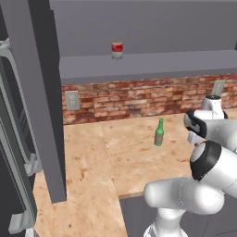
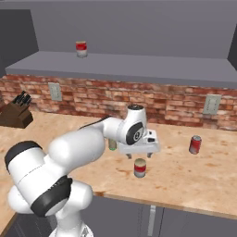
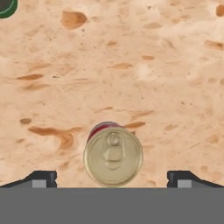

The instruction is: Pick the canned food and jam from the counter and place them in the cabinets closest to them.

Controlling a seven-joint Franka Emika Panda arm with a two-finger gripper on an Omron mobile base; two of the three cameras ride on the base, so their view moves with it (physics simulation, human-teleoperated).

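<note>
A canned food tin point(image 2: 140, 167) with a red band and a silver base stands upright on the counter. From above, its gold pull-tab lid point(image 3: 113, 154) shows. My gripper point(image 2: 139, 156) hangs just above it, pointing straight down, open, fingertips point(image 3: 43, 178) wide to either side of the can and not touching it. A second tin of the same look point(image 2: 81, 48) point(image 1: 117, 50) stands on the pale grey shelf point(image 2: 139, 67) of the open cabinets above the brick wall. The jam is out of view.
A green bottle point(image 1: 159, 133) point(image 3: 6, 6) stands on the counter left of the gripper, partly behind my arm. A red cylinder with a grey top point(image 2: 195, 144) sits to the right. A knife block point(image 2: 16, 113) is far left. An open cabinet door point(image 1: 41, 92) juts forward.
</note>
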